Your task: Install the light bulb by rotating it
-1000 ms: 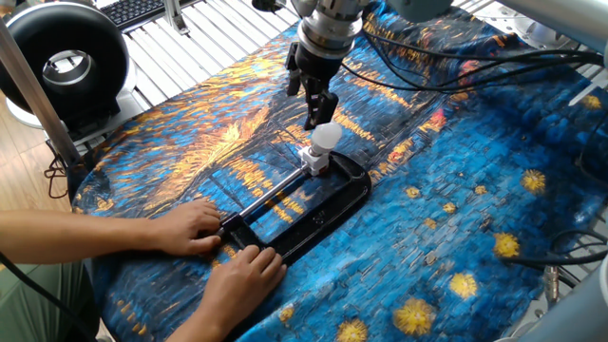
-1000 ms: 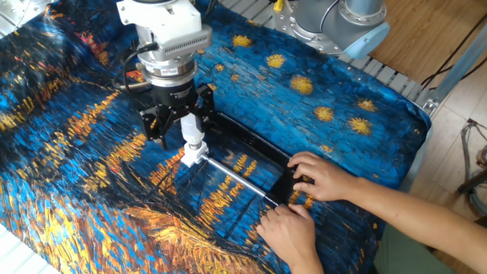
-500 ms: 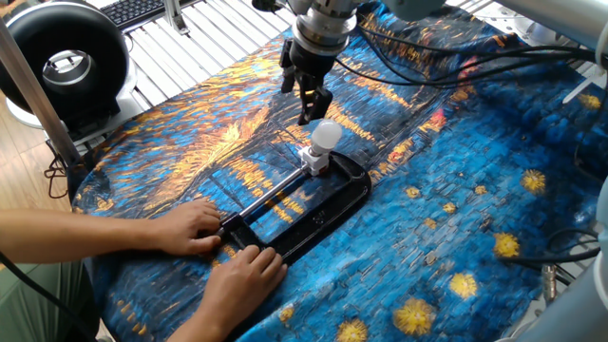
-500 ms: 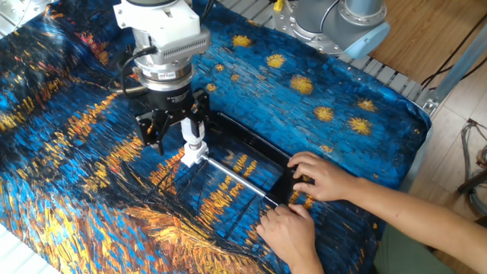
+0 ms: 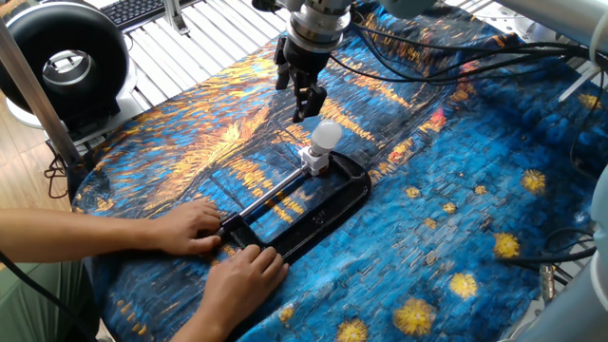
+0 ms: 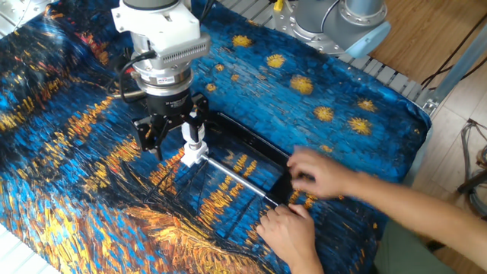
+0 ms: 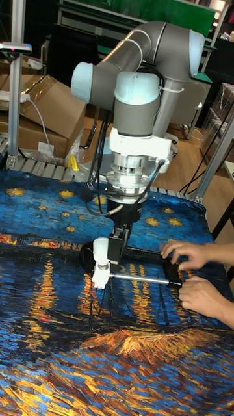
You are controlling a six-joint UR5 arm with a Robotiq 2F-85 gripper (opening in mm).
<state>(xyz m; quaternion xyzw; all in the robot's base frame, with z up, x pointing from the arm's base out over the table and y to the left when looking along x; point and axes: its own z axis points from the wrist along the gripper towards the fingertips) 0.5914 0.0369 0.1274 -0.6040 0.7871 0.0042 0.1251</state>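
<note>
The light bulb (image 5: 327, 135) is small, round and white, and stands by its neck in the white socket block (image 5: 316, 160) at the end of a black clamp frame (image 5: 323, 207) with a metal rod (image 5: 271, 193). My gripper (image 5: 299, 101) hangs open and holds nothing, up and to the left of the bulb, apart from it. In the other fixed view the bulb (image 6: 189, 129) shows behind the right finger of the gripper (image 6: 173, 143). The tall fixed view shows the bulb (image 7: 101, 248) just left of a black finger (image 7: 117, 247).
Two human hands (image 5: 195, 228) (image 5: 242, 275) hold the near end of the clamp on the blue and orange painted cloth (image 5: 456, 218). A black round fan (image 5: 62, 62) stands at the far left. Cables (image 5: 456, 52) run across the back right.
My gripper has drawn back from the bulb, up and to the left in one fixed view, still open. The bulb stays in the socket. One hand shifted slightly.
</note>
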